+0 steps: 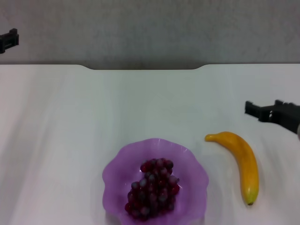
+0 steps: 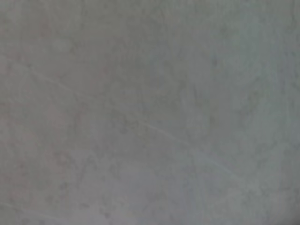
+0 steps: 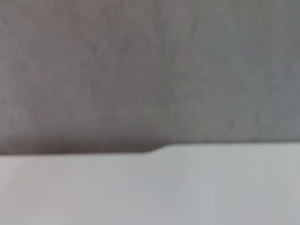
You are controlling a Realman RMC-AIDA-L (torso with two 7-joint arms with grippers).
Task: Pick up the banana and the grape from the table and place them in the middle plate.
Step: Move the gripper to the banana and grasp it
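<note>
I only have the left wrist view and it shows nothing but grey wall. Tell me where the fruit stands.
Observer: The grape already lies in the middle plate.
Operator: Report the banana.
Observer: The banana lies on the table, to the plate's right, apart from it.
Operator: Name the nearer arm.
Observer: The right gripper hovers just beyond the banana; the left gripper sits far off at the left edge.

A bare robot test bench, lab-like in character, is showing here: a plain white table (image 1: pixel 70 122) with a notched far edge is standing before a blank grey wall (image 1: pixel 154 28), carrying only staged props, with no household furnishings appearing.
</note>
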